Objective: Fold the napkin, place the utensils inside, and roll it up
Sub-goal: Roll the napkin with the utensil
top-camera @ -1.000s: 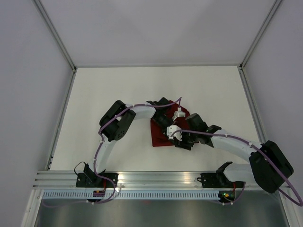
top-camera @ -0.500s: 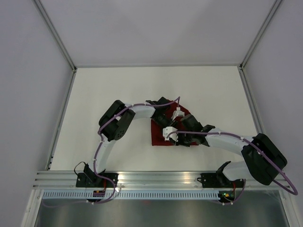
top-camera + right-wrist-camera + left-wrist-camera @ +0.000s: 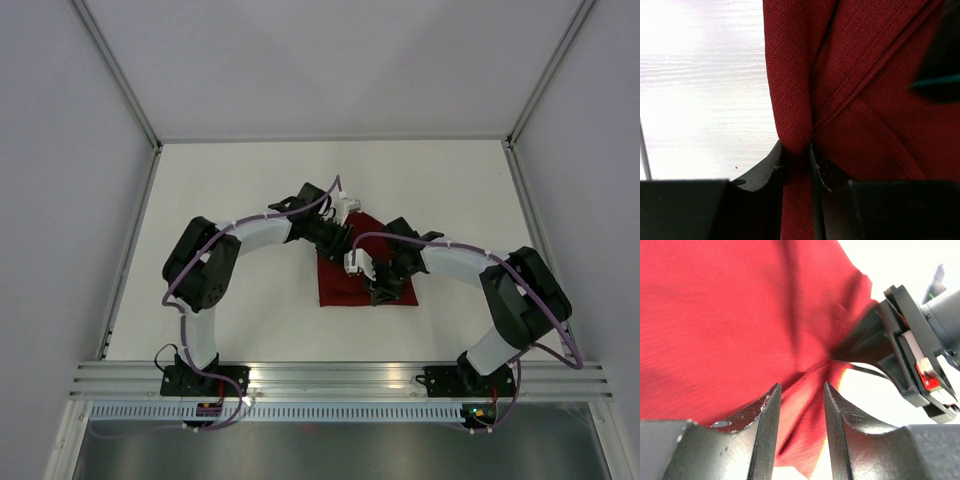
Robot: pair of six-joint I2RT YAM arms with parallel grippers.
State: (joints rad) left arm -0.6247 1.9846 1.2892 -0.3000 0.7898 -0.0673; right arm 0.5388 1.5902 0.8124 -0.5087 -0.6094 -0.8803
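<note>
The dark red napkin (image 3: 338, 288) lies bunched and partly folded at the table's middle, between my two grippers. My left gripper (image 3: 345, 238) hovers over its middle. In the left wrist view the jaws (image 3: 801, 388) stand apart with the napkin (image 3: 730, 315) showing through the gap, so it is open. My right gripper (image 3: 378, 288) sits on the cloth's near right part. In the right wrist view it (image 3: 796, 148) is shut on a raised fold of the napkin (image 3: 880, 100). The right gripper also shows in the left wrist view (image 3: 912, 357).
White table (image 3: 230, 190) inside grey walls, with a metal rail (image 3: 330, 375) at the near edge. Both arms arch over the middle, the left elbow (image 3: 200, 270) at the left and the right elbow (image 3: 520, 295) at the right.
The left arm's elbow swung left and its gripper moved toward the far side. The right gripper closed, still on the cloth. The napkin covers about the same patch as before.
</note>
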